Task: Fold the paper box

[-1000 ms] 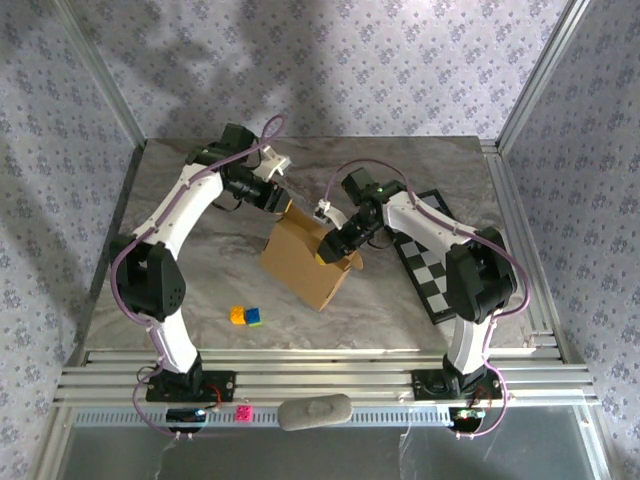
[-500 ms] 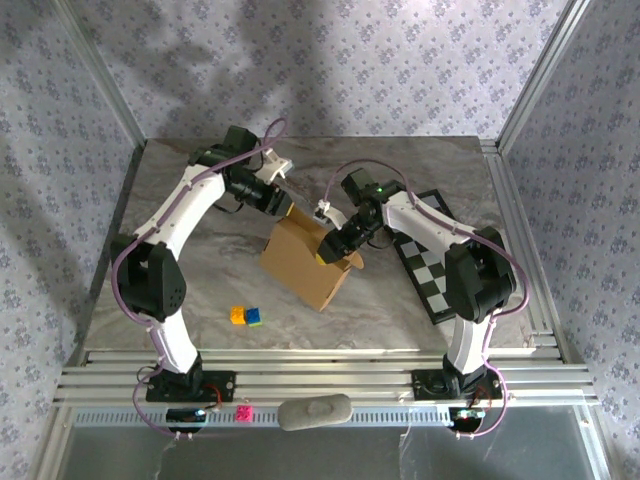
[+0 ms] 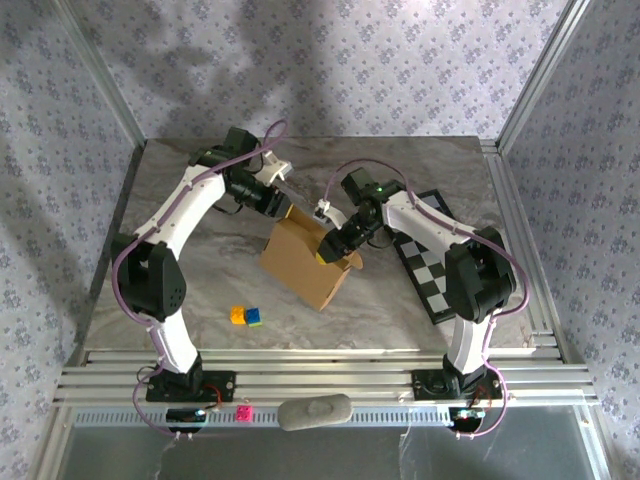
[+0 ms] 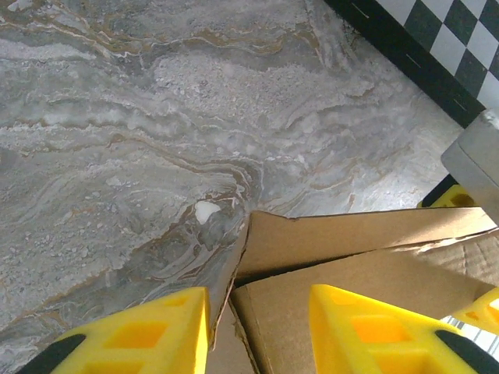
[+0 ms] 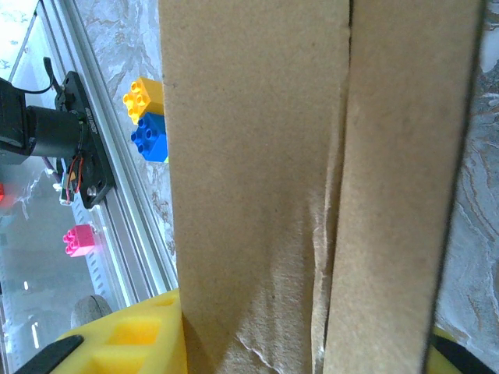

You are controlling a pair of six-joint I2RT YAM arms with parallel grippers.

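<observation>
the paper box (image 3: 310, 262) is sitting in the middle of the bench (image 3: 200, 250), partly folded. its long axis is running diagonally from far-left to near-right, with the checkerboard (image 3: 440, 265) off to its right and two toy bricks (image 3: 246, 316) lying side by side near its front-left.

both arms are reaching it from opposite ends. the left pincer (image 3: 287, 207) is hanging at the far corner with its yellow fingers (image 4: 148, 335) standing apart, straddling a cardboard edge without pinching it. the right pincer (image 3: 333, 250) is working the right-hand side. in its wrist view cardboard is filling the whole gap from finger (image 5: 125, 343) to finger, so it appears to be clamping a doubled wall.

the next fold is probably turning on that right wall. the box body is lying to the left of the right pincer, so the wall would be going inward toward the left arm, which is bracing the far corner.
</observation>
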